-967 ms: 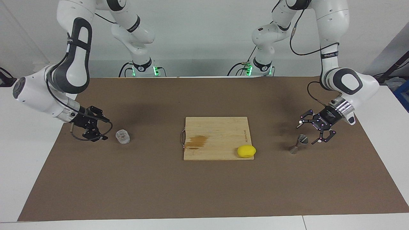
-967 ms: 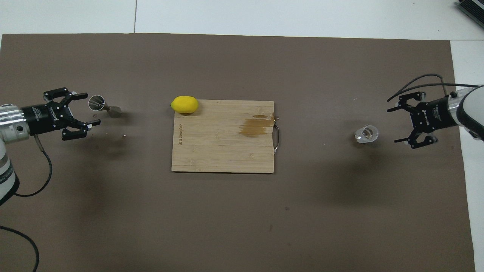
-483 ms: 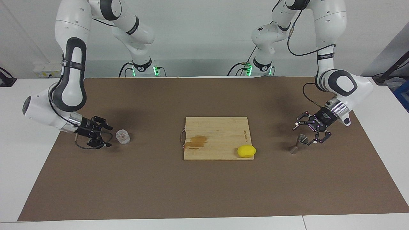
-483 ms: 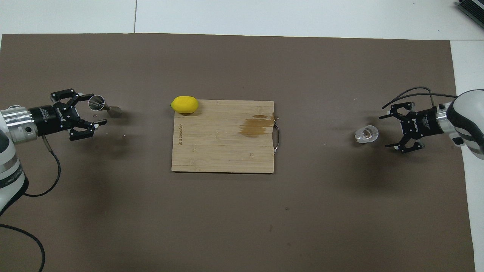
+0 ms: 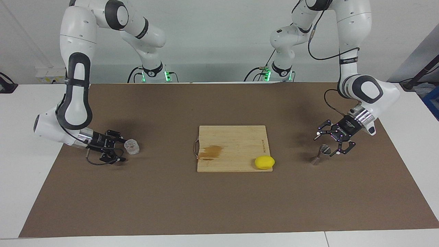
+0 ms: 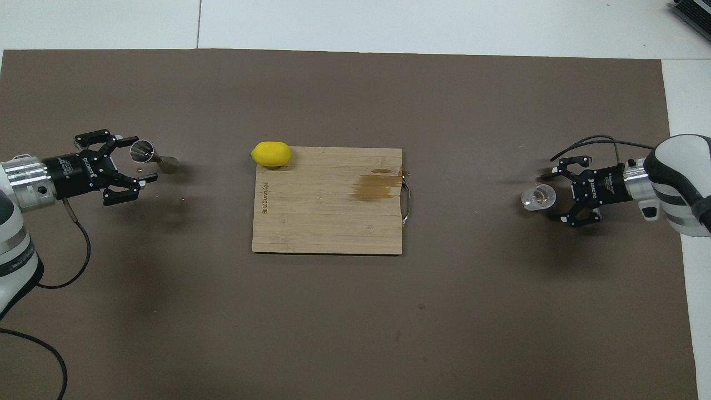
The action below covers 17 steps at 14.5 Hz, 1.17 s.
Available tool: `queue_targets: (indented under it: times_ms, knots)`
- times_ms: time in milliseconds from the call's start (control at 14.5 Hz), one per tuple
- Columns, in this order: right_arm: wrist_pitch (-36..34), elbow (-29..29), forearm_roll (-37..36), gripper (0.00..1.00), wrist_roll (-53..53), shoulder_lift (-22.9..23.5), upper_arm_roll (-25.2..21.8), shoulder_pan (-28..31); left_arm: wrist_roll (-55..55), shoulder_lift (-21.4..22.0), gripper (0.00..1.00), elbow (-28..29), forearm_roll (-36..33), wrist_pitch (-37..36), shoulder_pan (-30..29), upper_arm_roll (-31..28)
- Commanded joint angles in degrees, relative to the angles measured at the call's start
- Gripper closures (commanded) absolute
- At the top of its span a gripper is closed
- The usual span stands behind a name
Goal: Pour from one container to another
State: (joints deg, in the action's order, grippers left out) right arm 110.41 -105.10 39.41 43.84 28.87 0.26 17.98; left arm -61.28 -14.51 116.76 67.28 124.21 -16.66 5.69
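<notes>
Both my grippers have closed in: right gripper [image 5: 120, 149] spread at three o'clock of the glass cup [image 5: 131, 146], left gripper [image 5: 328, 144] spread around the jigger [image 5: 319, 154]. Glass looks slick and breakable, so I'd clasp mid-wall; the jigger's narrow waist suits pinching.

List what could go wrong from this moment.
1. The jigger is narrow-waisted and appears tilted; the open left end effector closing around it could tip it.
2. The glass cup stands free on the mat; the open right end effector, low beside it, might shove it instead of straddling it.
3. The clear cup may slip once lifted.
</notes>
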Motion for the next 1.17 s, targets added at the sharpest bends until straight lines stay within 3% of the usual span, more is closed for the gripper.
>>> queue_targets:
  times_ms: [0, 138, 622, 1105]
  knots:
    - [-0.46, -1.86, 1.55, 0.0, -2.53, -0.75, 0.18, 0.03, 1.25, 0.45, 0.26, 1.19, 1.71, 1.56, 0.93, -0.5]
    - [-1.16, -2.13, 1.64, 0.0, -2.97, -0.92, 0.18, -0.05, 1.16, 0.54, 1.0, 1.62, 1.8, 1.56, 0.93, -0.5]
    - [-3.71, -2.48, 2.25, 0.0, -2.88, -1.36, 0.18, 0.39, -0.16, 0.54, 1.0, 0.84, 2.95, 0.25, 1.37, -0.33]
    - [-3.89, -2.57, 2.6, 0.0, -2.97, -1.36, 0.36, 0.03, -2.0, 1.59, 1.0, -1.71, 3.38, -11.17, 3.39, 0.81]
